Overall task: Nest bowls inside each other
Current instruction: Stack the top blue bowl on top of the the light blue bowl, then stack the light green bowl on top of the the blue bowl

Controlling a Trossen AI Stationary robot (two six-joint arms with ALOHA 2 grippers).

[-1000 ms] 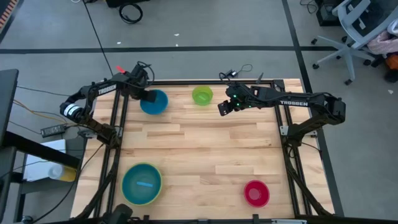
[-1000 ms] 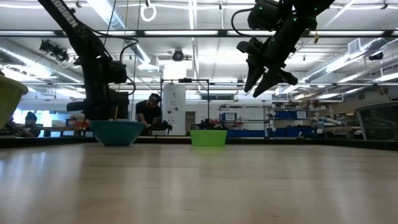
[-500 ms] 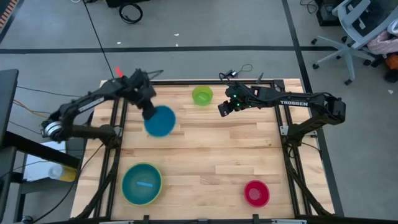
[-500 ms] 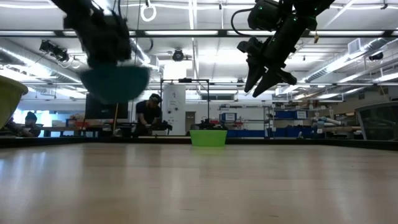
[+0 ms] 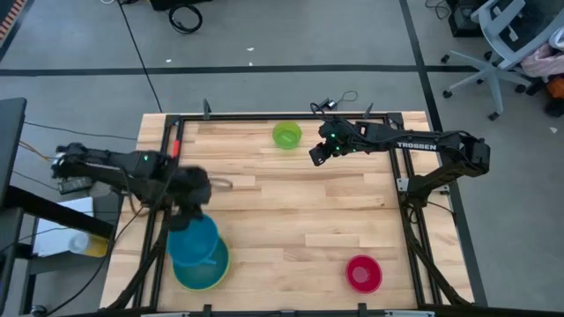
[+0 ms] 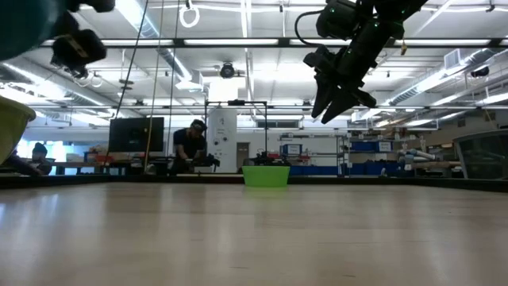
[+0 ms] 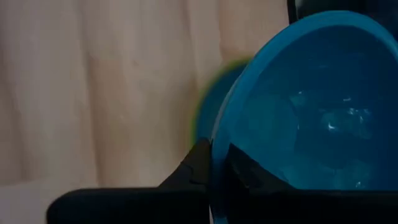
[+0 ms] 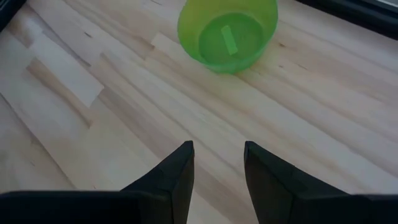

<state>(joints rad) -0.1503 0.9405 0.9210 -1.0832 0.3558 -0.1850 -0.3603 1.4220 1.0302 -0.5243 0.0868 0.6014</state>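
Observation:
My left gripper (image 5: 196, 210) is shut on the deeper blue bowl (image 5: 194, 239) and holds it in the air over the near left corner. Below it, the large lime green bowl (image 5: 211, 275) rests on the table with the light blue bowl (image 5: 196, 271) inside it. A small green bowl (image 5: 286, 135) stands on its base at the far middle. The red-pink bowl (image 5: 363, 273) stands at the near right. My right gripper (image 5: 315, 151) hangs open above the table just right of the small green bowl (image 8: 227, 31). My left gripper pinches the deeper blue bowl's rim (image 7: 219, 134), with one finger (image 7: 249, 171) inside the bowl and the other finger (image 7: 196, 162) outside. It comes slanting down from the table's left side. The bowl is lifted clear and tilted, and hangs over the nested bowls.
Black frame rails (image 5: 264, 116) run along the table's edges. Bare wood (image 5: 300, 220) lies between the bowls in the middle. In the low view a person (image 6: 190, 143) sits in the room far behind the table.
My left gripper has lifted the deeper blue bowl off the far left of the table. It has swung the bowl toward the near edge and rolled as it went. The bowl now hangs tilted over the lime green bowl.

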